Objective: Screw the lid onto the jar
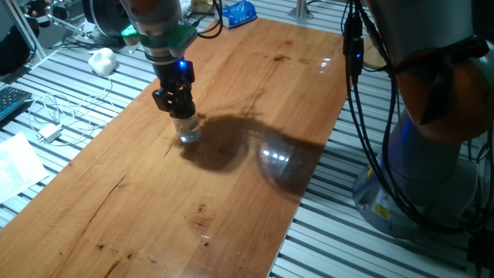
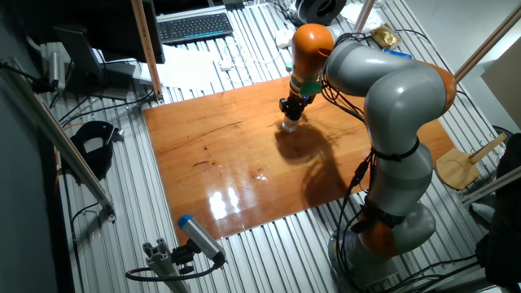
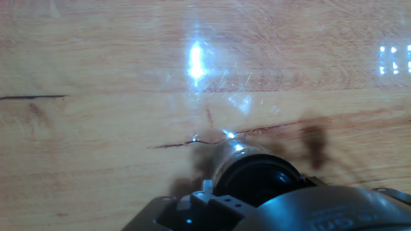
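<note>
The clear glass jar (image 1: 189,133) stands upright on the wooden table (image 1: 262,85), left of the middle. It also shows in the other fixed view (image 2: 289,128). My gripper (image 1: 183,115) points straight down onto the jar's top, and its black fingers are closed around the black lid, which sits on the jar's mouth. In the hand view the lid (image 3: 260,181) shows as a dark round shape at the bottom edge, with the jar's shiny wall (image 3: 234,153) just beyond it. The fingertips are largely out of view there.
A white lumpy object (image 1: 102,60) and a white cable with a plug (image 1: 50,132) lie on the slatted bench left of the table. A blue packet (image 1: 238,12) lies past the far edge. My arm's base (image 1: 421,177) stands at the right. A keyboard (image 2: 194,27) lies at the left edge.
</note>
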### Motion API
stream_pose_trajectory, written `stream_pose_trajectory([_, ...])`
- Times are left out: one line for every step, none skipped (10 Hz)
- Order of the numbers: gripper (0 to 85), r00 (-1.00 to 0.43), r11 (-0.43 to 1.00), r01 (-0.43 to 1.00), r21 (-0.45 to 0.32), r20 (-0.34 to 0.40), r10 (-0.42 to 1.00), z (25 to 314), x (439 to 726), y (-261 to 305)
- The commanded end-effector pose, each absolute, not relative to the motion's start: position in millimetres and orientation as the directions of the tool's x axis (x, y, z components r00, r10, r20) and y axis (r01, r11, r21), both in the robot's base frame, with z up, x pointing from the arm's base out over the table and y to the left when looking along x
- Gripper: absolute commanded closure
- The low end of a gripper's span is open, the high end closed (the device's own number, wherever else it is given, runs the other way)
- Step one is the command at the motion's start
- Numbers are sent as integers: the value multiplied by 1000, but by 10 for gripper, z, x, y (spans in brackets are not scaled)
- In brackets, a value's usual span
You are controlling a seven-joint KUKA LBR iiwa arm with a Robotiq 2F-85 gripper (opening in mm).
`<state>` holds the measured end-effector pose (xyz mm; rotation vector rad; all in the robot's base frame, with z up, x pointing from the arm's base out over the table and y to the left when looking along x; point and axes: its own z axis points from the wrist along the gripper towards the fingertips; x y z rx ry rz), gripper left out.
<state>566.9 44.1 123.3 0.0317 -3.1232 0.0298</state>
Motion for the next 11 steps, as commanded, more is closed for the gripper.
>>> stream_pose_trajectory([340, -1000, 1000, -20, -20, 18, -20, 1243, 5667, 442])
stream_pose_trajectory([340, -1000, 1000, -20, -21, 20, -20, 1244, 5667, 442])
stream_pose_trajectory([340, -1000, 1000, -20, -21, 21, -20, 1232, 5668, 442])
stream_pose_trajectory([340, -999, 1000, -22, -18, 26, -22, 1213, 5671, 440])
stream_pose_trajectory([340, -999, 1000, -20, -16, 26, -20, 1170, 5672, 442])
stream_pose_trajectory([340, -1000, 999, -24, -23, 18, -23, 1134, 5664, 448])
stream_pose_trajectory([340, -1000, 999, -22, -27, 12, -22, 1112, 5652, 456])
stream_pose_trajectory([340, -1000, 999, -17, -29, 11, -17, 1103, 5647, 465])
stream_pose_trajectory([340, -1000, 999, -16, -32, 8, -16, 1094, 5643, 467])
stream_pose_trajectory([340, -1000, 999, -16, -34, 8, -16, 1096, 5644, 467])
stream_pose_trajectory([340, -1000, 999, -14, -35, 6, -14, 1096, 5644, 468])
